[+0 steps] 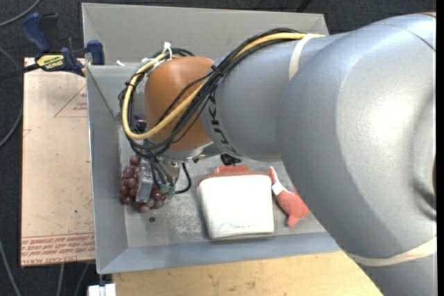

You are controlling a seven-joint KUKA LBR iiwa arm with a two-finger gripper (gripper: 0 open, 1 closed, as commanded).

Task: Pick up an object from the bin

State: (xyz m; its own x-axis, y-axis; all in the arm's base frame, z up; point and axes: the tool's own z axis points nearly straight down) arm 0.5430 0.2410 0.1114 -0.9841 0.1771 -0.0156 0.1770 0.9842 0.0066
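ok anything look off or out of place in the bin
Nothing stands out. The gripper is down on a bunch of dark red grapes by the bin's left wall; a white box lies flat, a pink toy beside it. Nothing spilled or broken.

A large grey robot arm (333, 121) reaches in from three o'clock across the grey metal bin (111, 232). Black and yellow cables (182, 106) loop around its rounded orange wrist cover (177, 90). Below the cover, the gripper (147, 185) is down at the nine o'clock side of the bin floor, pressed against a bunch of dark red, round, glossy grapes (129, 185) lying by that wall. At four o'clock from the gripper, near but apart, lies a white rounded rectangular block (236, 208). Just at the block's three o'clock lies a pink piece with a white end (293, 208). A small red thing (232, 169) peeks out at its twelve o'clock edge.
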